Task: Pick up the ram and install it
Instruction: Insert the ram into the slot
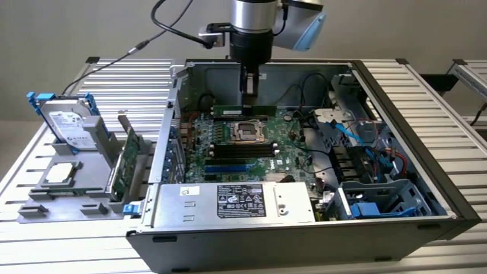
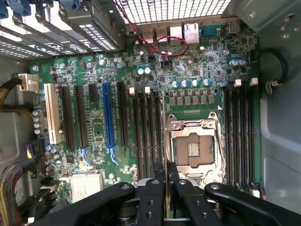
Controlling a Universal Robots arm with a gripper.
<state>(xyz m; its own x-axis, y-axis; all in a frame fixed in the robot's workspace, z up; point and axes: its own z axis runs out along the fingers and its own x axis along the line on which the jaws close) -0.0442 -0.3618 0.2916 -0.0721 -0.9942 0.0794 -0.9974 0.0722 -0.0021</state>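
Ram [image 1: 243,108] hangs level in the end effector [image 1: 250,101] inside an open computer case [image 1: 449,194], just above the motherboard [image 1: 228,164] at the far side of the processor socket [image 1: 245,131]. It is not seated in any slot.

The whole set-up stands on a table [image 1: 426,85] of ribbed aluminium slats, with a plain pale wall [image 1: 76,28] behind.

At the exterior view's left, a grey holder [image 1: 68,201] lies on the table beside the case. It carries a hard drive [image 1: 67,123] propped upright in a blue bracket, a square processor chip [image 1: 61,173] lying flat, and a wide green expansion card [image 1: 125,157] standing on edge.

In the middle, the case lies on its side with its interior facing up. A row of black memory slots [image 1: 243,150] runs on the near side of the socket, and a silver power supply [image 1: 236,202] with a label sits at the near edge.

The arm [image 1: 251,23] comes straight down from above, its wrist vertical over the rear of the board. In the wrist view the two black fingers [image 2: 157,188] stand close together with a thin edge between them, so they appear clamped on the stick.

At the exterior view's right, a metal drive cage [image 1: 380,197] holds blue cables.
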